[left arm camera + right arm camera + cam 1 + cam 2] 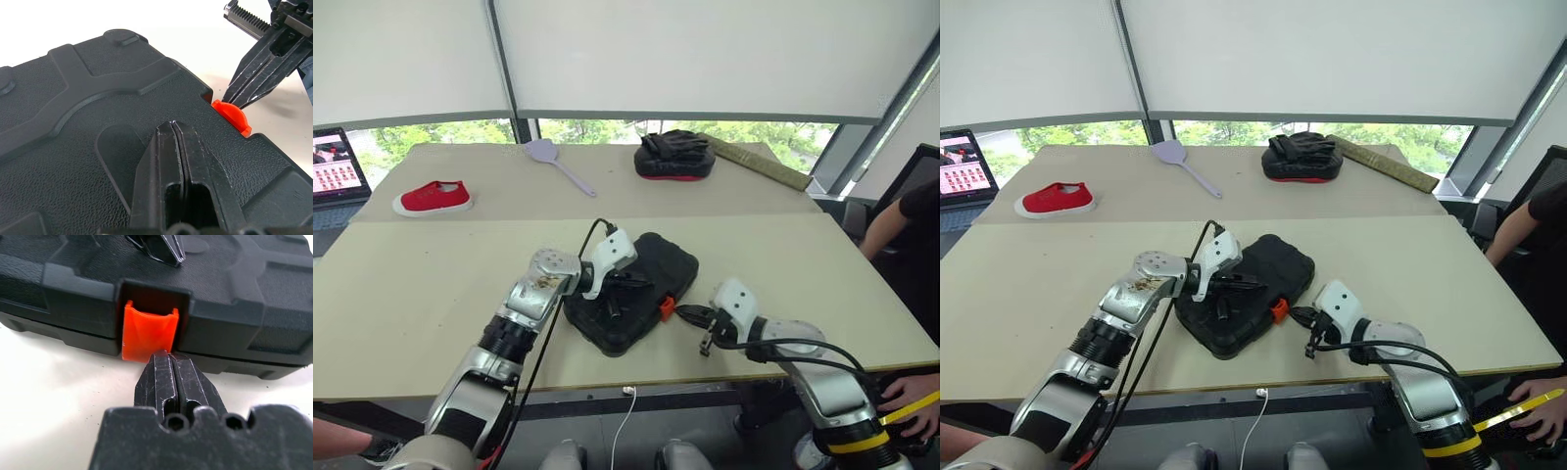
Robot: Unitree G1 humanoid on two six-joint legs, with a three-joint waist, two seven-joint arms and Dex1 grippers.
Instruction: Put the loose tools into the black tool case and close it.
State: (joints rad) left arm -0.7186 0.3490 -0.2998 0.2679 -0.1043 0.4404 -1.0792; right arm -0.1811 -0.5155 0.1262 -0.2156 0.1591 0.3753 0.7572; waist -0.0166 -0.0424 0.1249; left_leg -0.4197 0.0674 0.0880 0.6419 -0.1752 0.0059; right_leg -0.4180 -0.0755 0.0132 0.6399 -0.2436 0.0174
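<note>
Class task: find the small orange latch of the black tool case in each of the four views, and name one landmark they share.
Left eye view: orange latch, on the case's near right edge.
Right eye view: same edge, beside the right end effector.
Left wrist view: far edge of the lid.
Right wrist view: centre, facing the camera.
Shared landmark: the black tool case.

Closed case hides its contents; several things run off the edges

The black tool case (636, 289) lies shut, so its inside cannot be seen, and the left gripper (625, 284) covers part of its lid. In the right wrist view the right gripper (171, 369) hides the lower edge of the orange latch (146, 333). A laptop (335, 166) is cut by the left edge, and a person's hand (911, 397) and dark sleeve (915, 211) by the right edge.
</note>
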